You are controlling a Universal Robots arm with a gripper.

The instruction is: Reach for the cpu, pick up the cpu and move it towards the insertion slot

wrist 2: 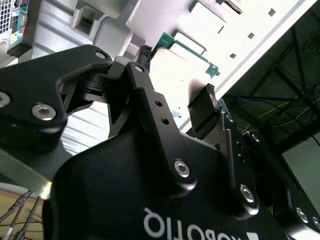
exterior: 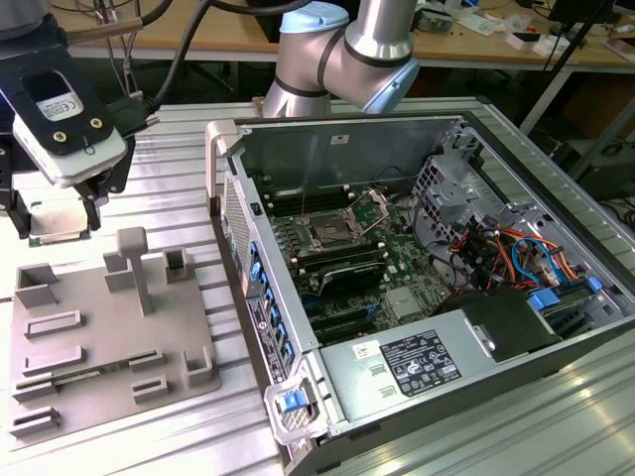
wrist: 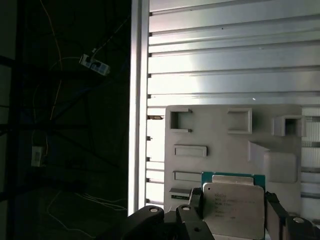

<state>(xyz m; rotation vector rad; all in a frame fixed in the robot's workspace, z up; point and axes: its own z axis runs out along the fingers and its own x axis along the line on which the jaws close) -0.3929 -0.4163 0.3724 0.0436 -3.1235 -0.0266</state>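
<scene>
The cpu [exterior: 57, 222] is a small square chip with a pale metal top, and it hangs between the black fingers of my gripper [exterior: 55, 224] at the exterior view's far left, just past the far edge of the gray fixture plate [exterior: 99, 337]. In the first wrist view the cpu [wrist: 233, 210] sits between the two fingers [wrist: 195, 201], over the plate [wrist: 220, 130]. My gripper [wrist 2: 177, 72] is shut on the chip's sides, and its green edge [wrist 2: 187, 48] shows in the second wrist view. The insertion slot [exterior: 327, 234], silver-framed with a dark centre, lies inside the open computer case, well off toward the exterior view's right.
The open computer case [exterior: 228, 208] lies on a slatted aluminium table [exterior: 179, 149], its near wall between the chip and the socket. Upright posts [exterior: 134, 260] rise from the gray plate. Memory slots, cables and a drive cage [exterior: 446, 183] surround the socket. The table's edge [wrist: 140, 100] runs beside the plate.
</scene>
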